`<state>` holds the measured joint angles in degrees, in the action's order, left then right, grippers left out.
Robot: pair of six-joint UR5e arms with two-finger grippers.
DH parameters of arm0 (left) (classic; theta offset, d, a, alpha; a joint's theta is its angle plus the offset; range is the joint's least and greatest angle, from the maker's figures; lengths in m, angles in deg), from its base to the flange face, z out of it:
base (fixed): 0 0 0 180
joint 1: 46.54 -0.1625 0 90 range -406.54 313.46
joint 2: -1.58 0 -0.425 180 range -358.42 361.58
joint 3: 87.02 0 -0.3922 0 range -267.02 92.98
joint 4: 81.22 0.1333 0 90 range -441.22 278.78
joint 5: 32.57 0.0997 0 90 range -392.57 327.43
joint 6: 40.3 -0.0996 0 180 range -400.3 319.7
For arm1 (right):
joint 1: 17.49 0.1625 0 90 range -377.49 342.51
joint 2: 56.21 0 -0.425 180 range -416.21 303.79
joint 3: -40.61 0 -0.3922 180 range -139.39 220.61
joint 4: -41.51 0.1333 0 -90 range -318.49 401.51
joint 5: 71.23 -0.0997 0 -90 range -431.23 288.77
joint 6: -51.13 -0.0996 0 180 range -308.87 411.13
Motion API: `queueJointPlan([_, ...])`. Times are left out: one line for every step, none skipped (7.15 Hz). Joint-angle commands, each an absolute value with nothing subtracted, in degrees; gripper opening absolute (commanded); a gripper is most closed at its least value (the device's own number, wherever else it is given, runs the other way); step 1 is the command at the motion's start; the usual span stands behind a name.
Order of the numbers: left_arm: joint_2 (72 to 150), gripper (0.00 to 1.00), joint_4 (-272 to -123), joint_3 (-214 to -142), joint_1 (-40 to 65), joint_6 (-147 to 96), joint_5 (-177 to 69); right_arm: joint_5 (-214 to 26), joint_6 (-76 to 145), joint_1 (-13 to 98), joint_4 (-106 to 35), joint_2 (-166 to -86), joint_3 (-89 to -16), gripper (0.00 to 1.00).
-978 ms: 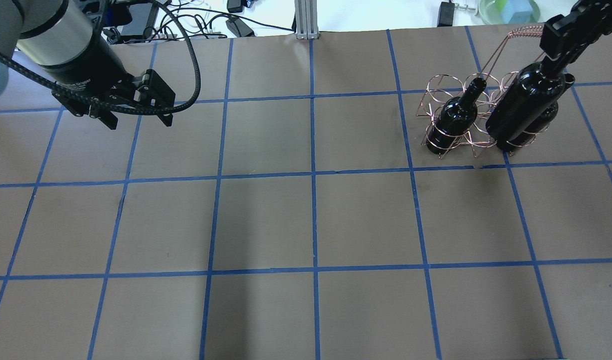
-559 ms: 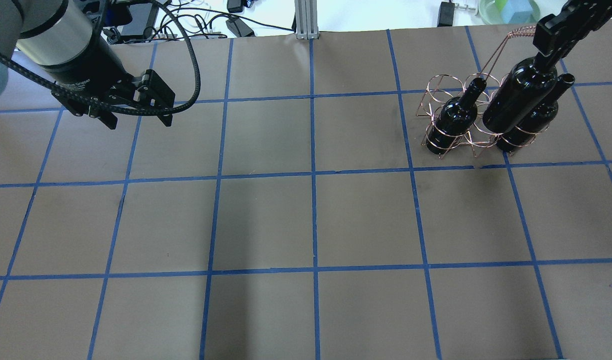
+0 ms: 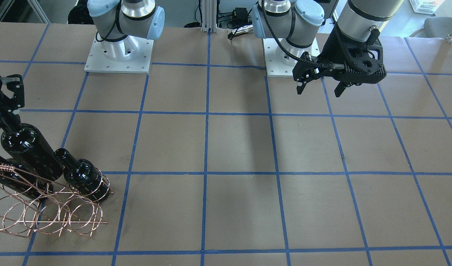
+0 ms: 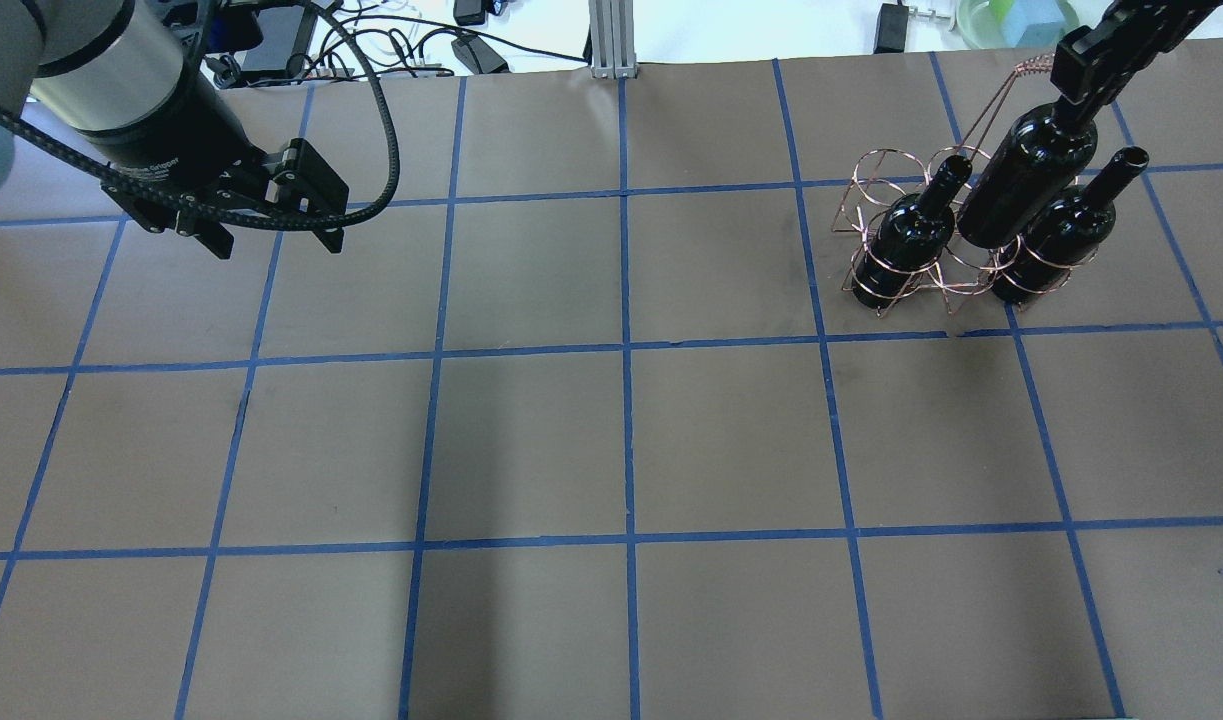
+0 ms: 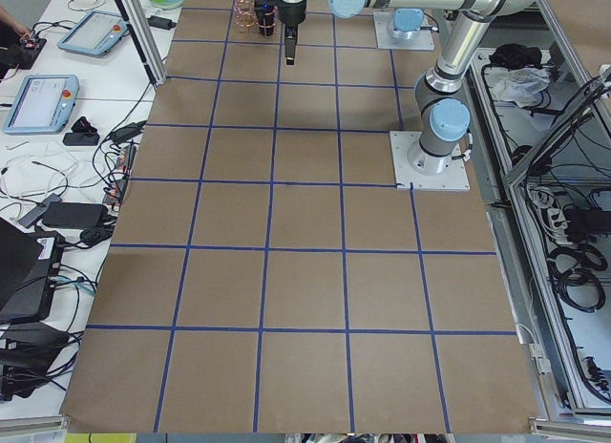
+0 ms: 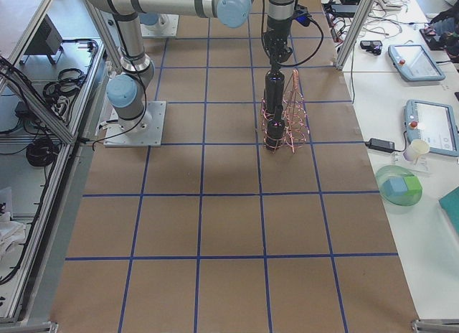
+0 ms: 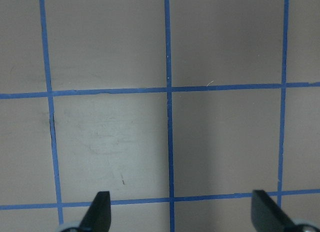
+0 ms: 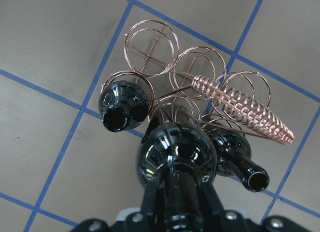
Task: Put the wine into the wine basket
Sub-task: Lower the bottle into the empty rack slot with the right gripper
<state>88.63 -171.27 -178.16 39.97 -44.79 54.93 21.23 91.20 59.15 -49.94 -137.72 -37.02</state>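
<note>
The wine point(image 4: 1021, 180) is a glossy, near-black glass bottle with no label, broad shoulders and a long neck; room lights glint off its shoulder in the right wrist view point(image 8: 177, 152). It stands roughly upright, hanging straight below the right end effector point(image 4: 1079, 92), whose fingers point(image 8: 150, 202) are pinching its neck from either side. Its base is still above the front loops of the wine basket point(image 4: 876, 155), a copper wire rack with a coiled handle, at the far right of the table point(image 4: 621, 450). It hangs between two like bottles already seated there, the left bottle point(image 4: 906, 240) and the right bottle point(image 4: 1061, 235). Its base has not reached the table.

A second ago the wine looked larger from overhead and covered most of the right bottle. Since then it has sunk and shifted toward the middle of the basket, so the right bottle's neck and mouth show in full.

The left end effector point(image 4: 276, 243) has not moved: it hovers over the table's far left with its fingers spread wide, holding nothing.
</note>
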Motion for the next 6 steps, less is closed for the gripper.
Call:
queueJointPlan([88.60,1.00,-171.31,-178.16,39.95,-44.87,54.97,20.97,92.26,59.15,-50.59,-136.46,-37.35,0.00])
queueJointPlan([88.60,1.00,-171.31,-178.16,40.04,-44.87,54.97,21.05,92.95,59.15,-50.68,-136.28,-37.53,0.00])
queueJointPlan([88.60,1.00,-171.31,-178.16,39.95,-44.87,54.97,21.40,94.01,59.15,-50.77,-136.19,-37.53,0.00])
queueJointPlan([88.60,1.00,-171.31,-178.16,39.95,-44.87,54.97,21.49,94.36,59.07,-51.38,-136.19,-37.53,0.00])
queueJointPlan([88.60,1.00,-171.31,-178.16,39.95,-44.87,54.89,21.49,94.37,58.89,-51.73,-136.02,-37.53,0.00])
queueJointPlan([88.60,1.00,-171.31,-178.16,39.95,-44.96,54.97,21.06,94.37,58.11,-51.74,-135.49,-37.53,0.00])
